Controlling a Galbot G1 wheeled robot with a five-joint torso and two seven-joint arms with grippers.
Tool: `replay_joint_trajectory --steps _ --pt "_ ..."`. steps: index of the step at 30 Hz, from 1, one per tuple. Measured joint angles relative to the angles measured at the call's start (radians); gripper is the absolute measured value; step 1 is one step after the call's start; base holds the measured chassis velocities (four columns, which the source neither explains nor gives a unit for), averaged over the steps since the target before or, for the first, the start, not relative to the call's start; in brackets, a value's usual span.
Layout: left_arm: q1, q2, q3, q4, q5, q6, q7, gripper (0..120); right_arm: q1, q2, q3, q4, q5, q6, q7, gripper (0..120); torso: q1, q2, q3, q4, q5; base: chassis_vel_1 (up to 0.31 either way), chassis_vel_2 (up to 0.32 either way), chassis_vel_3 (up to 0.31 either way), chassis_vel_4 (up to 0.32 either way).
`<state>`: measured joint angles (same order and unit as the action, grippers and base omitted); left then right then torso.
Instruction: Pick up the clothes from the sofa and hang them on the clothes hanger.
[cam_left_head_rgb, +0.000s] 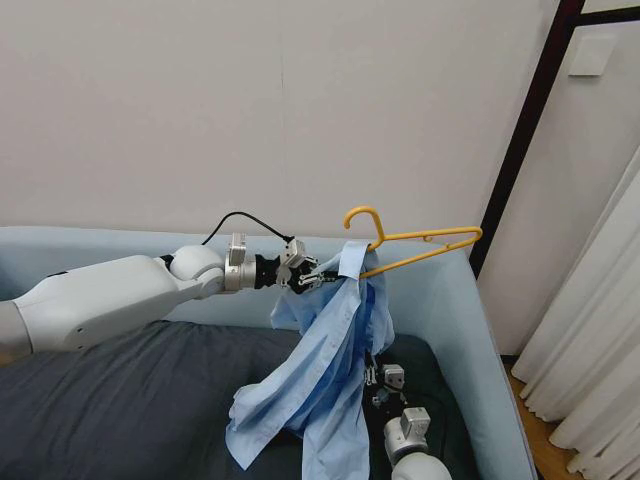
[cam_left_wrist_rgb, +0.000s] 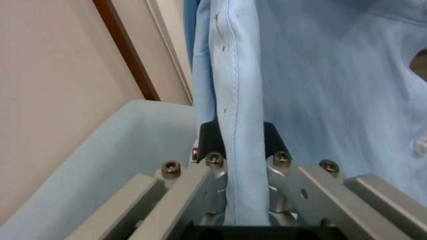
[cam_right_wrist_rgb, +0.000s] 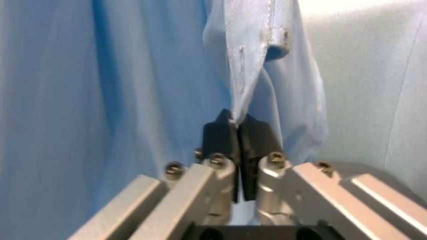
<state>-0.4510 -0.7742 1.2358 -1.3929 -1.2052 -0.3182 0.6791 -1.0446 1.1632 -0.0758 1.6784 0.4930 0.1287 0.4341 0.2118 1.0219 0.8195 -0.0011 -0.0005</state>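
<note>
Both jaws clamp the shirt (cam_left_head_rgb: 335, 350), half draped on the hanger (cam_left_head_rgb: 430, 240): left gripper (cam_left_head_rgb: 310, 276) at nine o'clock, right gripper (cam_right_wrist_rgb: 238, 131) near six; next, probably spreading the shoulder.

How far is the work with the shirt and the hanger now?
Done: the shirt hangs lifted above the sofa. In hand: left gripper and right gripper are shut on its fabric; the collar lies over one end of the hanger. Remaining: the hanger's other end is bare.
</note>
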Motion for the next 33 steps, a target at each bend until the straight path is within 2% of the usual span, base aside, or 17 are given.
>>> replay_joint_trajectory --steps 9,14,18,19,24,26,29,33 --pt "0.010 0.007 -0.011 0.019 0.028 -0.013 0.015 1 -0.018 -0.045 0.022 0.050 0.034 -0.005 -0.010 0 0.000 0.000 0.000 0.0000 0.0002 0.000 0.000 0.000 0.000" --pt "0.024 0.008 -0.033 0.020 0.068 -0.029 0.032 1 -0.026 -0.115 0.053 0.105 0.075 -0.026 -0.063 0 0.000 0.000 0.000 -0.0003 0.0001 0.000 0.000 0.000 0.000" --pt "0.030 0.015 -0.036 0.078 0.155 -0.075 0.099 1 -0.024 -0.219 0.081 0.161 0.137 -0.081 -0.118 0 0.000 0.000 0.000 -0.0001 0.0000 0.000 0.000 0.000 0.000" --pt "0.030 0.015 -0.036 0.078 0.155 -0.075 0.099 1 -0.024 -0.219 0.081 0.161 0.137 -0.081 -0.118 0 0.000 0.000 0.000 -0.0001 0.0000 0.000 0.000 0.000 0.000" --pt "0.035 0.025 -0.055 0.125 0.183 -0.114 0.155 1 -0.001 -0.325 0.114 0.184 0.217 -0.171 -0.173 0 0.000 0.000 0.000 -0.0002 0.0000 0.000 0.000 0.000 0.000" --pt "0.036 0.025 -0.059 0.138 0.188 -0.126 0.163 1 0.008 -0.338 0.116 0.185 0.235 -0.183 -0.177 0 0.000 0.000 0.000 -0.0003 0.0000 0.000 0.000 0.000 0.000" --pt "0.046 0.022 -0.064 0.186 0.218 -0.199 0.154 1 0.042 -0.367 0.119 0.186 0.282 -0.222 -0.188 0 0.000 0.000 0.000 -0.0001 0.0001 0.000 0.000 0.000 0.000" --pt "0.049 0.027 -0.061 0.207 0.239 -0.245 0.157 1 0.074 -0.386 0.123 0.184 0.318 -0.244 -0.196 0 0.000 0.000 0.000 0.0000 0.0002 0.000 0.000 0.000 0.000"
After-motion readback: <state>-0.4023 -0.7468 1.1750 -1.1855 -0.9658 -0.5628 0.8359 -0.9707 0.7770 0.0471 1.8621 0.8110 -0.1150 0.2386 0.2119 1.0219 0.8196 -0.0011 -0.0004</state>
